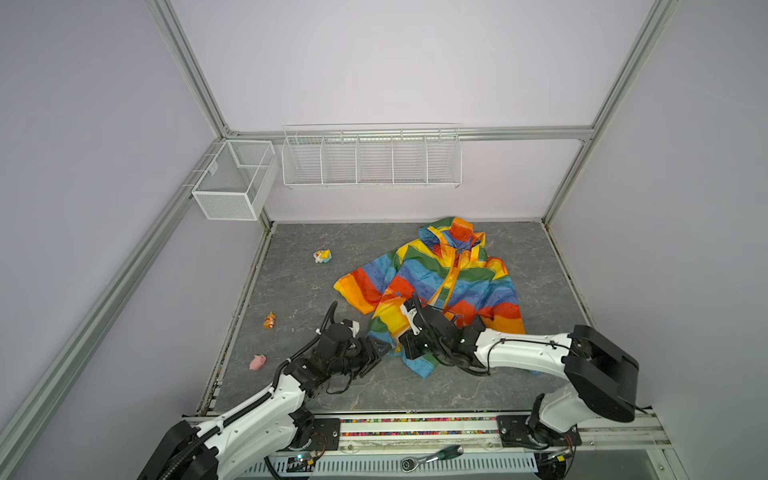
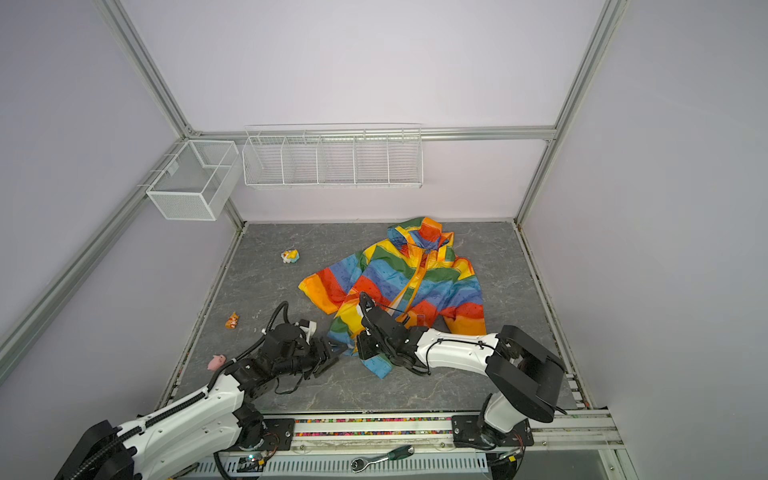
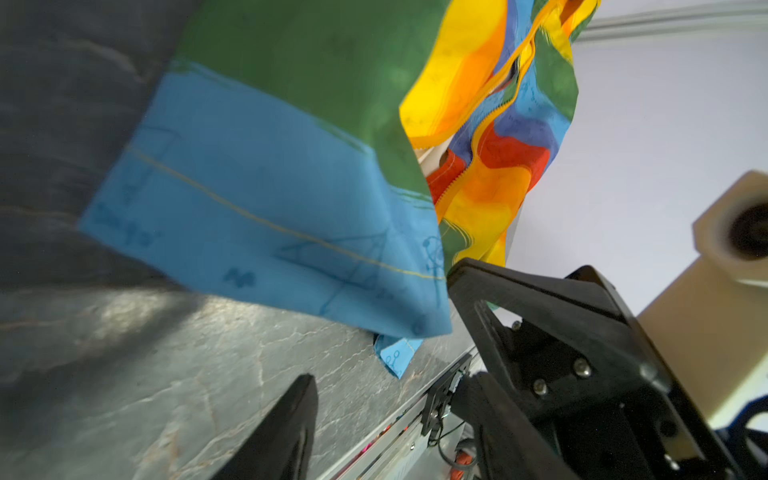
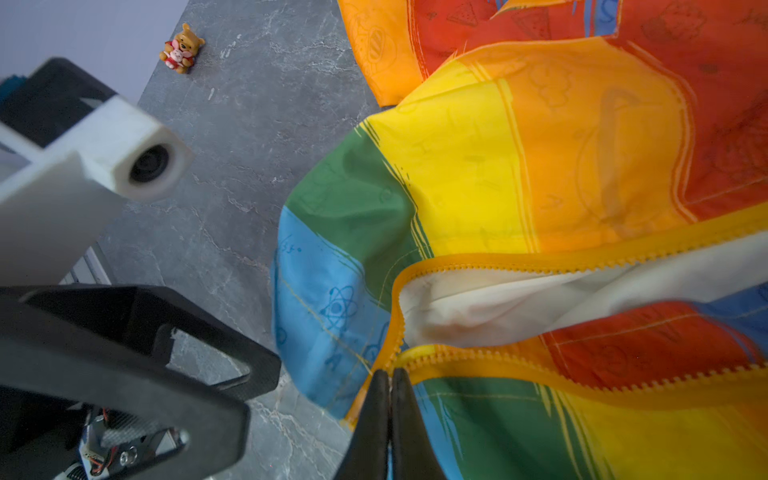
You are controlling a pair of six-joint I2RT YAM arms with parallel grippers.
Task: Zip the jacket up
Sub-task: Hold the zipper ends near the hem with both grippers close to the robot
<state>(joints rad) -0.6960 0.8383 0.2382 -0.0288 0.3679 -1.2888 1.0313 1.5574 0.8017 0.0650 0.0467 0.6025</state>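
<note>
Indoors, jacket, grey tabletop, lilac walls

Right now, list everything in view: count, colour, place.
jacket: one, rainbow-striped, table's right half.
table: one, grey marbled.
yellow-white toy: one, table's far left.
orange bear toy: one, left edge.
pink toy: one, left edge, nearer.
mesh basket: one, white, left wall.
divided wire rack: one, white, back wall.
ratchet tool: one, silver, dark-green handle, front rail.
left gripper: black, open, beside jacket's hem.
right gripper: black, shut on jacket's zipper end.
</note>
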